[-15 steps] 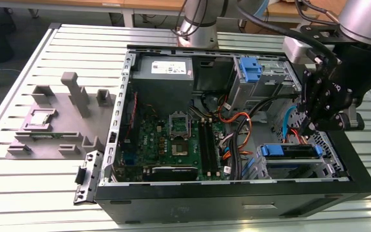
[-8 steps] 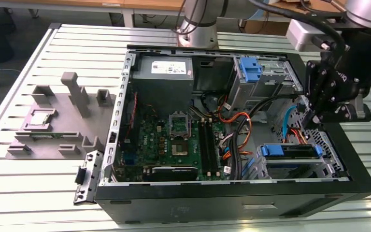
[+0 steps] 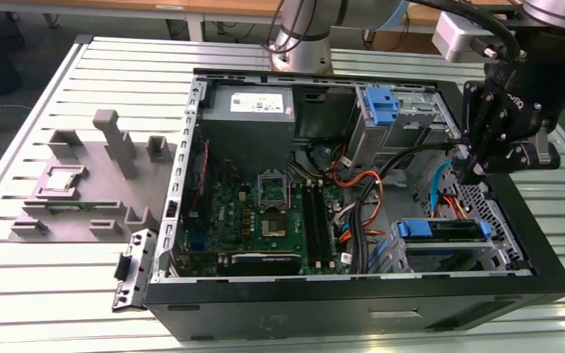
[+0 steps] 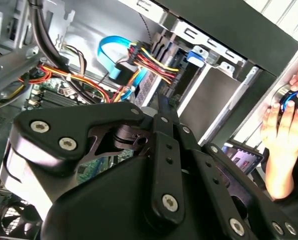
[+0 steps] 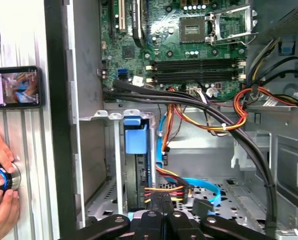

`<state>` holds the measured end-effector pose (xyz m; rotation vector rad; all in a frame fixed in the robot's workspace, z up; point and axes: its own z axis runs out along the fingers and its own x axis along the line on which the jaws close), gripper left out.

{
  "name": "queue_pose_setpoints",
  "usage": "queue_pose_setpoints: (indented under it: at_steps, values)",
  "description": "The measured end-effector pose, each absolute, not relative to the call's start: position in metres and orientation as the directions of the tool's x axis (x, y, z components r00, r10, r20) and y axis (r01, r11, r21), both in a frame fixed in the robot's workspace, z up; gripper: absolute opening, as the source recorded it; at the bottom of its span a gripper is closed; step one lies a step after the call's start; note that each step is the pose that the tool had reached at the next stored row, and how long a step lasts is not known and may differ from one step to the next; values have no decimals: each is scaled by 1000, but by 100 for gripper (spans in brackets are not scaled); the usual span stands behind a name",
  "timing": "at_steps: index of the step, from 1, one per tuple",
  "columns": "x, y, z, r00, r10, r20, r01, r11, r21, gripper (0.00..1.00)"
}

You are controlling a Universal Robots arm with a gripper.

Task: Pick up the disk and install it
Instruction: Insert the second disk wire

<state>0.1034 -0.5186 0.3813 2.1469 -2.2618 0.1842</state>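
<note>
The disk, a dark drive in a blue carrier, sits in the lower drive cage of the open computer case, at the exterior view's right. In the first wrist view the disk stands edge-on in the cage under its blue tab. The second wrist view catches the disk's blue tab at the cage mouth. My black gripper hangs above and behind that cage, over the cables. Its fingers meet with nothing between them in both wrist views, gripper and gripper.
A second blue carrier sits in the upper bay. Orange, blue and black cables cross beside the cage. A person's hand rests on a knob outside the case, next to a phone. A grey fixture lies at the exterior view's left.
</note>
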Motion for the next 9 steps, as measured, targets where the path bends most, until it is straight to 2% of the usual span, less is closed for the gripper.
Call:
queue_pose_setpoints:
  at_steps: [9]
  values:
    - [103,-508,382,-55,-994,94,-996,49,-69,10]
